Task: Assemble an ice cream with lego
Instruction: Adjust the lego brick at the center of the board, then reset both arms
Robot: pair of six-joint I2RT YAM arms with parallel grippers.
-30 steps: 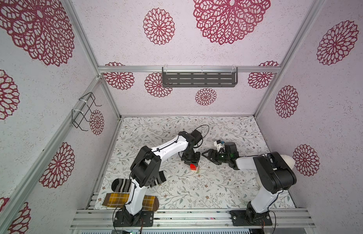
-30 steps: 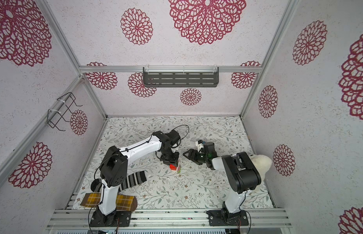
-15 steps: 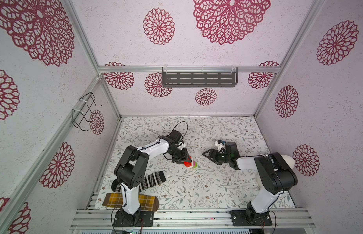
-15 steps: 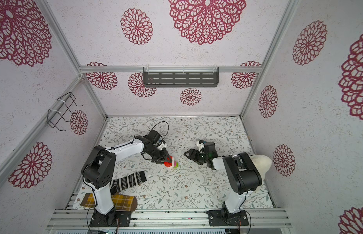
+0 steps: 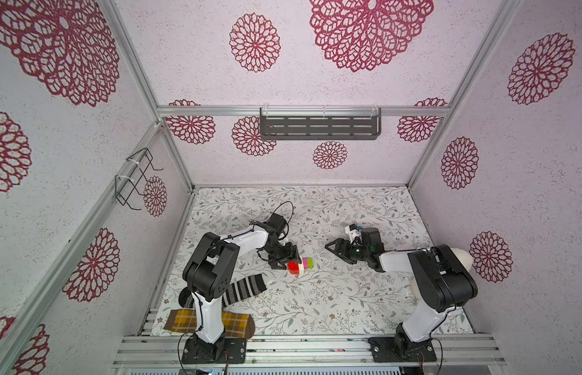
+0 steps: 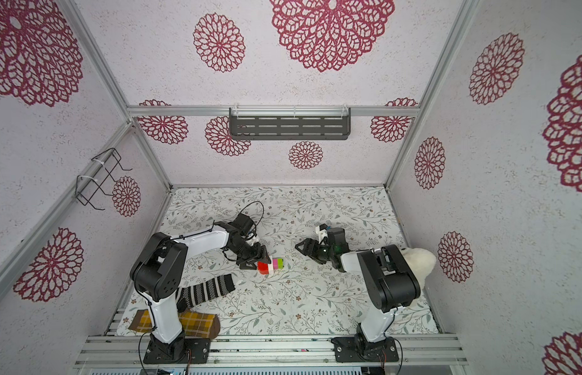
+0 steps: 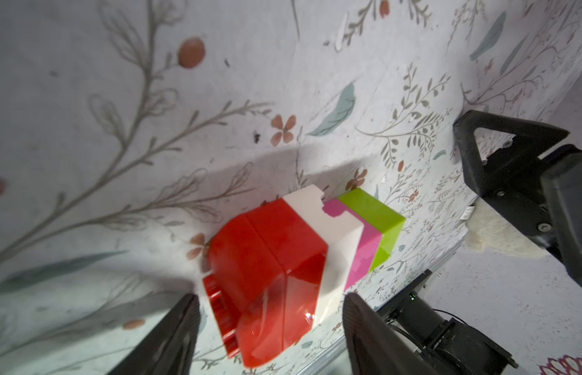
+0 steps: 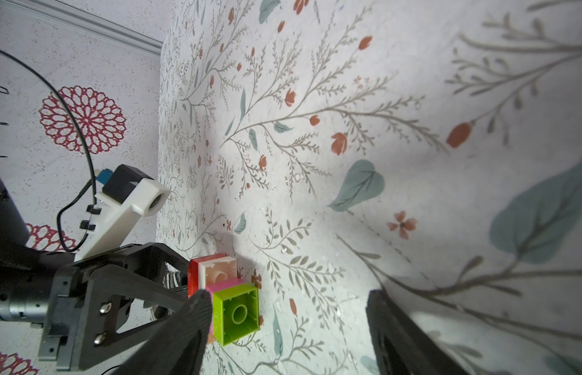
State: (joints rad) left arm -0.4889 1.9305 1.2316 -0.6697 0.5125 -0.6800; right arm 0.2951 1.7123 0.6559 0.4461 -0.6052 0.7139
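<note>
Left arm (image 5: 250,238) reaches low over the table (image 5: 332,302), jaws apart astride the ice cream (image 5: 301,266) (lying sideways: red, cream-white, pink, green bands); right jaws spread, empty.

Left arm (image 5: 247,238): upright from its base, elbow folded, white forearm reaching toward mid-counter (image 5: 315,302), wrist pitched down. Left gripper (image 5: 288,259) sits low, its fingers (image 7: 172,337) spread apart and clamping nothing.

Right arm (image 5: 397,259): forearm stretched low and near level, pointing toward the left arm. Right gripper (image 5: 332,251): fingers (image 8: 400,334) wide and empty.

The two grippers face each other, tips apart.
</note>
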